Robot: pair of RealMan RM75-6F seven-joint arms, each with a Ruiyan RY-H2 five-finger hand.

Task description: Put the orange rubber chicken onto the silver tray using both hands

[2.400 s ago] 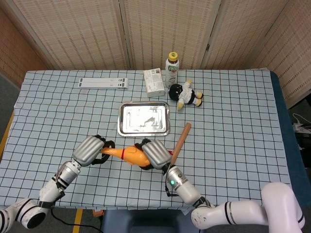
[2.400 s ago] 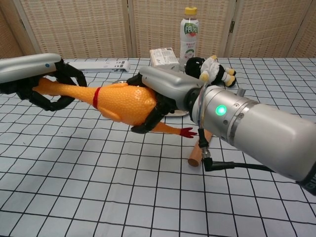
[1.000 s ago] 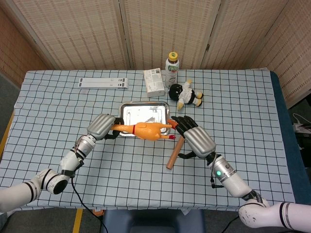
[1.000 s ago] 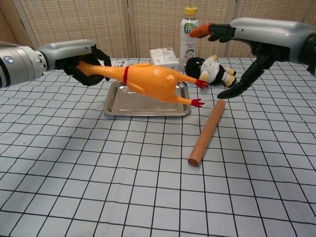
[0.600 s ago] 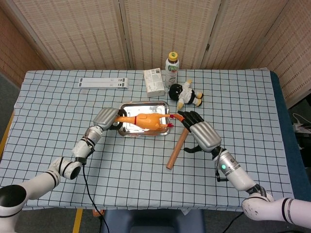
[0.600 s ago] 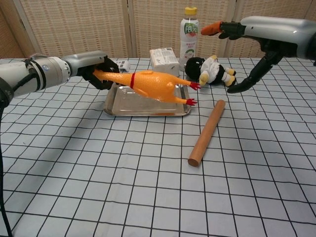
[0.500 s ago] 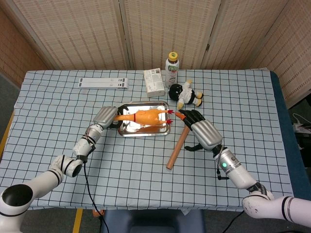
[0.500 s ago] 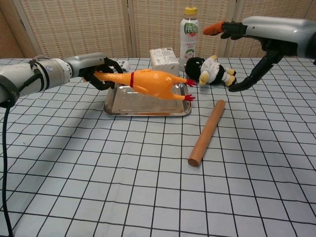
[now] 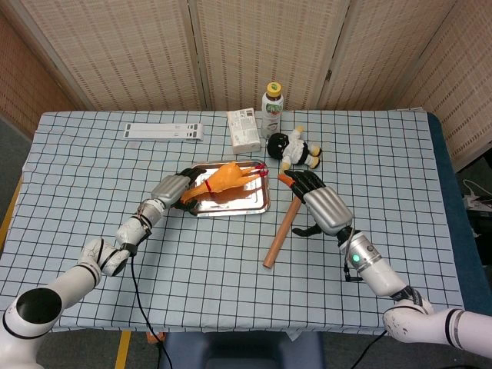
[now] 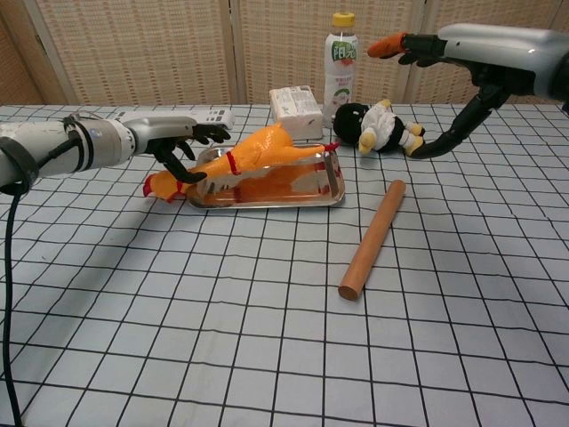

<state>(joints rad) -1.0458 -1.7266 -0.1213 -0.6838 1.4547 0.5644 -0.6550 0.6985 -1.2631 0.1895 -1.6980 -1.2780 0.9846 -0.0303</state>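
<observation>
The orange rubber chicken (image 9: 227, 177) lies on the silver tray (image 9: 240, 204), its body (image 10: 267, 153) tilted against the far side. Its head (image 10: 160, 187) hangs over the tray's (image 10: 267, 203) left edge and its red feet point to the right end. My left hand (image 9: 173, 188) is at the chicken's neck, its fingers (image 10: 212, 133) spread apart above and below it without closing. My right hand (image 9: 319, 204) hovers right of the tray, open and holding nothing. In the chest view the right hand (image 10: 444, 44) shows high at the upper right.
A wooden rod (image 9: 283, 227) lies slanted just right of the tray, under my right hand. Behind the tray stand a white box (image 9: 244, 129), a bottle (image 9: 272, 110) and a black-and-white plush toy (image 9: 296, 152). A white power strip (image 9: 163, 131) lies far left.
Both hands held the chicken in front of the tray; the right hand let go and drew right. The left hand lowered it onto the tray and spread its fingers.
</observation>
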